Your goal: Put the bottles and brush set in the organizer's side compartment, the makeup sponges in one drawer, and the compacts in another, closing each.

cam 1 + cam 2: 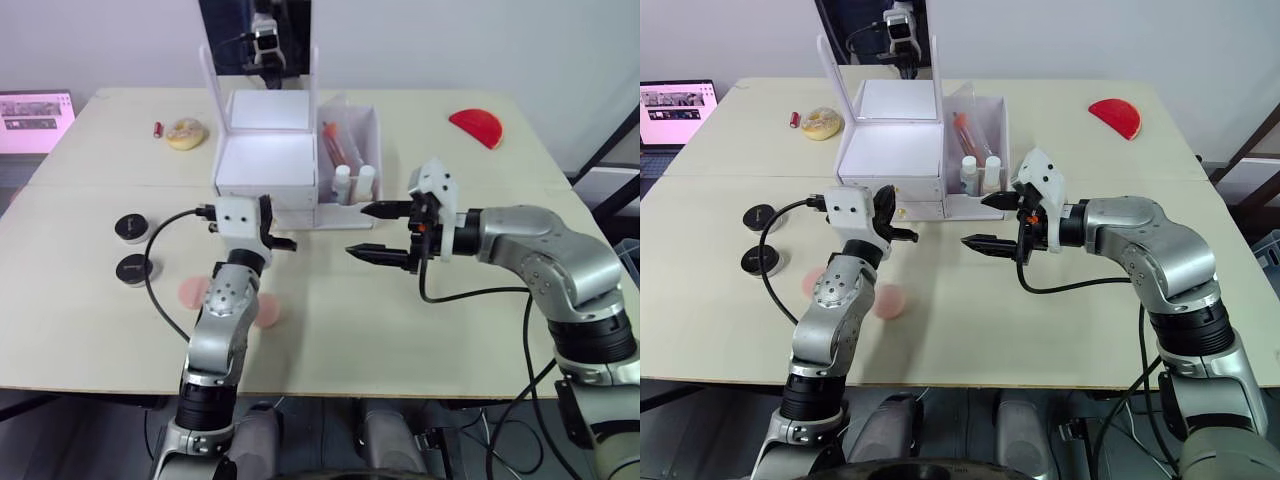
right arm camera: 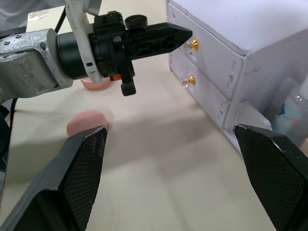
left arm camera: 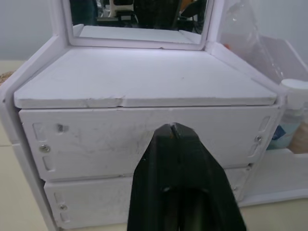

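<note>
The white organizer (image 1: 262,160) with a mirror stands mid-table, both drawers shut, gold knobs (image 2: 192,44) facing me. Two white bottles (image 1: 354,183) and the red brush set (image 1: 335,142) stand in its side compartment (image 1: 368,125). My left gripper (image 1: 287,243) is shut with nothing in it, its tip just in front of the upper drawer (image 3: 96,139). My right gripper (image 1: 356,230) is open and empty, in front of the side compartment. Two pink sponges (image 1: 192,292) (image 1: 266,312) lie beside my left arm. Two black compacts (image 1: 131,228) (image 1: 134,268) sit further left.
A beige ring-shaped item (image 1: 186,132) and a small red tube (image 1: 158,129) lie at the back left. A red half-round object (image 1: 477,126) lies at the back right. A screen (image 1: 35,120) stands off the table's left corner.
</note>
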`<action>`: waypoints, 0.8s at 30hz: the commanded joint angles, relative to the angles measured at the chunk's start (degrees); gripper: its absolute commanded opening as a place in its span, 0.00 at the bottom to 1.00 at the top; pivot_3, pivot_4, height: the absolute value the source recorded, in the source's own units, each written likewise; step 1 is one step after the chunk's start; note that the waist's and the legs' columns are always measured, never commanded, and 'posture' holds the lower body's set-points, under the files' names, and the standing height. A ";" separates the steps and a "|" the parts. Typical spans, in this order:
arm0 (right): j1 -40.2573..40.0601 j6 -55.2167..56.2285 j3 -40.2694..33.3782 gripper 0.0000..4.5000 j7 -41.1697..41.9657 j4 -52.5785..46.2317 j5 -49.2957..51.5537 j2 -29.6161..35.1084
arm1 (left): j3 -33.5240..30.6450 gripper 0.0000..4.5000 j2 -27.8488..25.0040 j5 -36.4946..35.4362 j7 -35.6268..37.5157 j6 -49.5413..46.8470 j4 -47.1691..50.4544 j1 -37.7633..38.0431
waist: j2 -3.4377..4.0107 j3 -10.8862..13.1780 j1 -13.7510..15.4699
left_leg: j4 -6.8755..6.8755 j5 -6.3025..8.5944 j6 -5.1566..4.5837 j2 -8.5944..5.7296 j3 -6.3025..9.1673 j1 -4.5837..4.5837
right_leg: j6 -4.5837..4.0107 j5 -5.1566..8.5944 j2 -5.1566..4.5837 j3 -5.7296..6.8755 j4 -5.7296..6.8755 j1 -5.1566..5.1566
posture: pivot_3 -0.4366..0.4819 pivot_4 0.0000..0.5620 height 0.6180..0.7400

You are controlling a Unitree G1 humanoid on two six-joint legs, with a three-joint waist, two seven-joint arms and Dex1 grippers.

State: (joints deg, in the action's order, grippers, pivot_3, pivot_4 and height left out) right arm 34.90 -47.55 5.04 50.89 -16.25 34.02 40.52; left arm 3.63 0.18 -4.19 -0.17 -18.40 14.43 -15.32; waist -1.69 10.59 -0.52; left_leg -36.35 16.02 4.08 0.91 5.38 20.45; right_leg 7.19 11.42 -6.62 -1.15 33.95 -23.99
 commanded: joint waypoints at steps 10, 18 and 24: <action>0.13 0.31 -2.03 1.00 0.00 -2.02 0.49 0.56 | 0.17 0.01 0.06 0.06 0.91 -1.53 4.62 2.43 | 0.00 0.00 -0.05 | 0.01 0.00 0.00 0.00 0.00 -0.01 | 0.00 0.00 0.00 0.00 0.00 0.00 | 0.48 0.27 1.00; -0.11 0.30 -1.49 1.00 0.15 -2.25 0.23 0.66 | -0.26 0.63 0.37 0.99 -0.40 -2.28 4.33 2.24 | 0.00 0.00 -0.09 | 0.02 0.00 0.00 0.00 0.00 -0.01 | 0.01 0.00 0.00 0.00 0.00 -0.01 | 0.48 0.27 1.00; -0.19 0.16 -1.22 1.00 0.45 -2.45 0.23 0.98 | -0.51 0.76 0.67 1.03 -0.70 -2.29 3.02 1.58 | 0.00 0.00 -0.05 | 0.02 0.00 0.00 0.00 0.00 0.01 | 0.01 0.01 0.00 0.00 -0.02 -0.01 | 0.48 0.27 1.00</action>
State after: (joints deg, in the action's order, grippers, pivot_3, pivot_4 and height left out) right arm 34.48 -47.62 5.03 51.06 -16.26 33.98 40.98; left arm 3.40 0.67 -3.44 -0.58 -21.01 16.75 -13.09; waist -1.69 10.59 -0.58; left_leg -36.32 16.02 4.08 0.91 5.38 20.46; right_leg 7.20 11.43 -6.62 -1.15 33.93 -24.00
